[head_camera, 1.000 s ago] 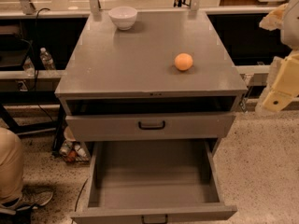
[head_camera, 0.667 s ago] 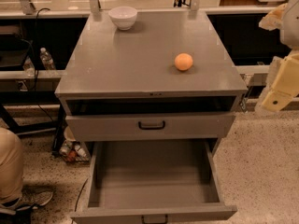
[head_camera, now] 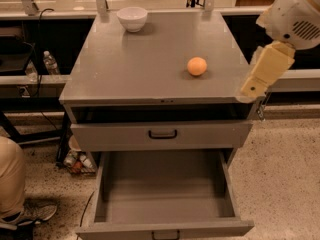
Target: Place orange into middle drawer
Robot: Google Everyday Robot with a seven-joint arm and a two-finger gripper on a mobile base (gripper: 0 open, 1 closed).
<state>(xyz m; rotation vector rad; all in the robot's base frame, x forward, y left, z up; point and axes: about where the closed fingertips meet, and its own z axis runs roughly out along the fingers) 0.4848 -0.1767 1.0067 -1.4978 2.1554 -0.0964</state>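
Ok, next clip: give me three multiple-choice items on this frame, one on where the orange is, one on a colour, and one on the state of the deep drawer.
1. Where is the orange?
A. on the floor beside the cabinet
B. on the cabinet top, right of centre
C. on the drawer floor

2. What colour is the bowl?
A. white
B. blue
C. black

3. How is the deep drawer?
A. shut
B. pulled out, holding the orange
C. pulled out, empty

Key:
1 B: the orange sits on the grey top, apart from the end effector at the top's right edge.
2 A: the bowl at the back is plain white.
3 C: only the drawer's bare grey floor shows.
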